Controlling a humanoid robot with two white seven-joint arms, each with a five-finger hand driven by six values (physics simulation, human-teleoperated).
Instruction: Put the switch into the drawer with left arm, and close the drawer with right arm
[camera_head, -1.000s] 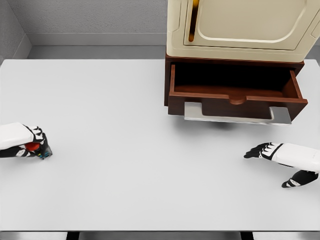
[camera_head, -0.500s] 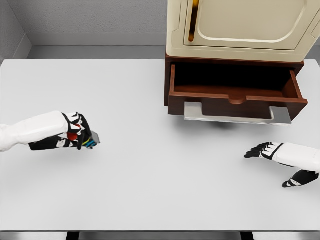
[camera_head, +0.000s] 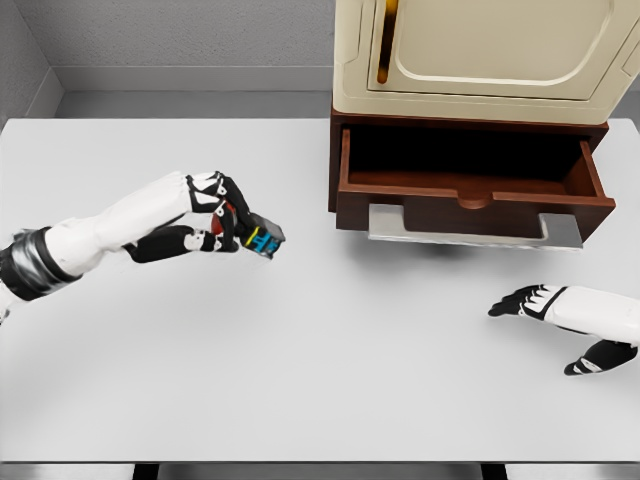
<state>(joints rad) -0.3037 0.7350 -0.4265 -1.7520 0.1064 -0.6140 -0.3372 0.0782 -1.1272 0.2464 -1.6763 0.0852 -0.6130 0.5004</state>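
Observation:
My left hand (camera_head: 232, 222) is shut on the switch (camera_head: 262, 238), a small grey block with red, blue and yellow parts, held above the white table (camera_head: 300, 350) left of the drawer. The brown wooden drawer (camera_head: 470, 195) stands pulled open under a cream cabinet (camera_head: 480, 55), with a metal handle (camera_head: 470, 232) along its front. Its inside looks dark and bare. My right hand (camera_head: 530, 305) rests open low over the table at the right, below the drawer.
A grey wall (camera_head: 180, 40) runs behind the table. The cabinet juts over the table's back right part and its open drawer reaches forward.
My left arm has carried the switch from the table's left edge rightward and upward toward the drawer. The right hand has not moved.

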